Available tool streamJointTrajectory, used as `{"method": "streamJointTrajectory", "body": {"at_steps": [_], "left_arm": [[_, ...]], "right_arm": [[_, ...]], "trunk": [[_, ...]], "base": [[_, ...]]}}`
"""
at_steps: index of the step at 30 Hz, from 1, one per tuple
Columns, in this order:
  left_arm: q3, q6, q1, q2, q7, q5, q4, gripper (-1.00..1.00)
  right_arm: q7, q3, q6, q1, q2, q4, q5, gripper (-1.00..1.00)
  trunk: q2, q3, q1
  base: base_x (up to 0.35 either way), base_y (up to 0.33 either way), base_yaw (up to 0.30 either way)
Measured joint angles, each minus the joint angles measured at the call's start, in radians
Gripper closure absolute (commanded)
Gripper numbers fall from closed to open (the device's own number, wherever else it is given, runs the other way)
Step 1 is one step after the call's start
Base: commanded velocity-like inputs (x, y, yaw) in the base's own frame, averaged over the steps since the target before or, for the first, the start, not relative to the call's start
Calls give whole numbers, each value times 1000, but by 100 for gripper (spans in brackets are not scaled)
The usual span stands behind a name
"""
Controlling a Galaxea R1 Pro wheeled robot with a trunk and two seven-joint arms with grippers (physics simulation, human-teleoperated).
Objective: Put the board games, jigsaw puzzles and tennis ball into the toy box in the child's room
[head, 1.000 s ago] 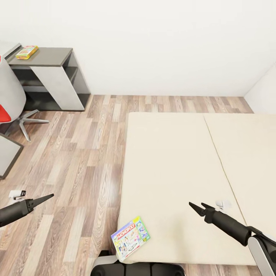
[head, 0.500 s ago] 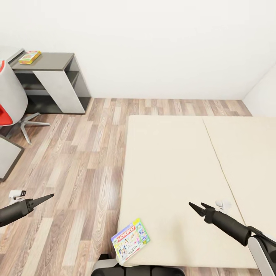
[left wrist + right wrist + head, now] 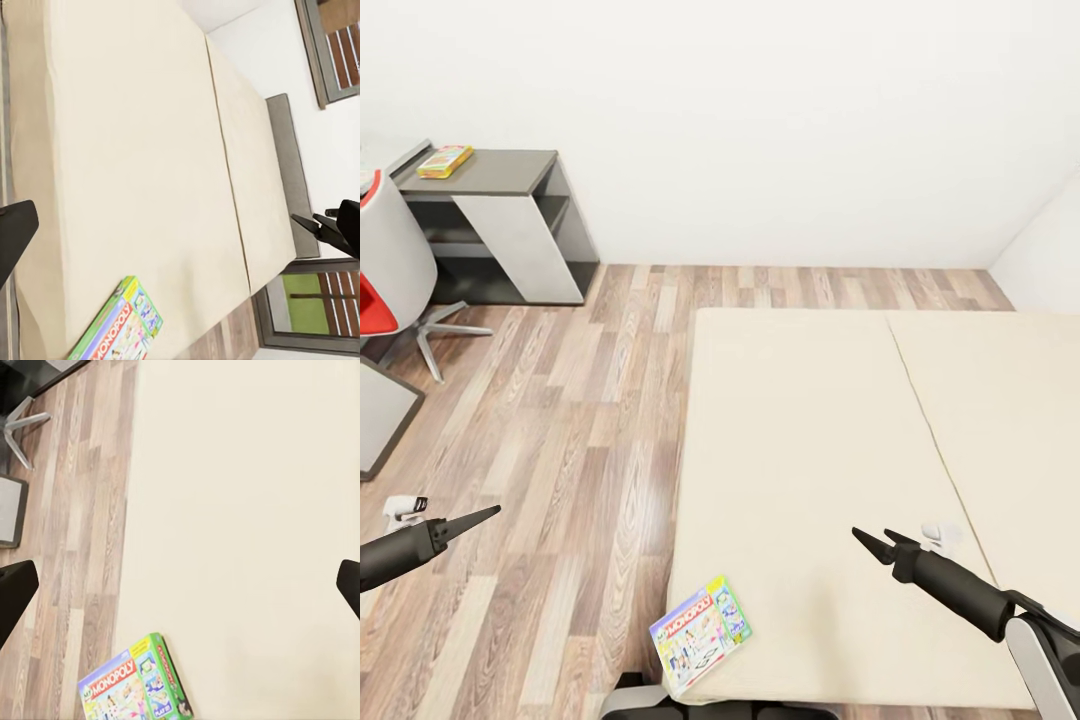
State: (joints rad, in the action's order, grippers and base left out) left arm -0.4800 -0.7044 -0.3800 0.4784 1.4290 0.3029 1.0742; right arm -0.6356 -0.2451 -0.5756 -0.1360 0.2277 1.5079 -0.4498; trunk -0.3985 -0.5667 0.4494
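Note:
A colourful Monopoly board game [image 3: 700, 632] lies flat on the near left corner of the cream bed [image 3: 810, 420], and it shows in the wrist views too [image 3: 116, 326] [image 3: 135, 682]. My right gripper [image 3: 875, 538] hovers open over the bed, to the right of the game and well apart from it. My left gripper [image 3: 485, 517] hangs over the wooden floor left of the bed, open and holding nothing. A yellow-green box [image 3: 444, 160] rests on the grey desk [image 3: 510, 175] at the far left.
A grey and red swivel chair [image 3: 390, 270] stands by the desk. A grey slab edge [image 3: 380, 410] juts in at the left. Wooden floor [image 3: 580, 400] runs between desk and bed. A white wall closes the back.
The whole picture has slid slightly down and right, so the camera has moved. Both grippers keep the same pose, and the Monopoly game still lies on the bed corner.

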Motion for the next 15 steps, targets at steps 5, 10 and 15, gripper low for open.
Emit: {"method": "streamJointTrajectory", "body": {"at_steps": [5,10,15], "left_arm": [[0,1,0,0,1,0,0,-100],[0,1,0,0,0,0,0,-100],[0,2,0,0,1,0,0,-100]], "right_arm": [[0,1,0,0,0,0,-1,-100],[0,2,0,0,0,0,2,-100],[0,1,0,0,0,0,1,-100]], "trunk": [[0,8,0],[0,16,0],[0,24,0]], "base": [[0,0,0],[0,0,0],[0,0,0]]}}
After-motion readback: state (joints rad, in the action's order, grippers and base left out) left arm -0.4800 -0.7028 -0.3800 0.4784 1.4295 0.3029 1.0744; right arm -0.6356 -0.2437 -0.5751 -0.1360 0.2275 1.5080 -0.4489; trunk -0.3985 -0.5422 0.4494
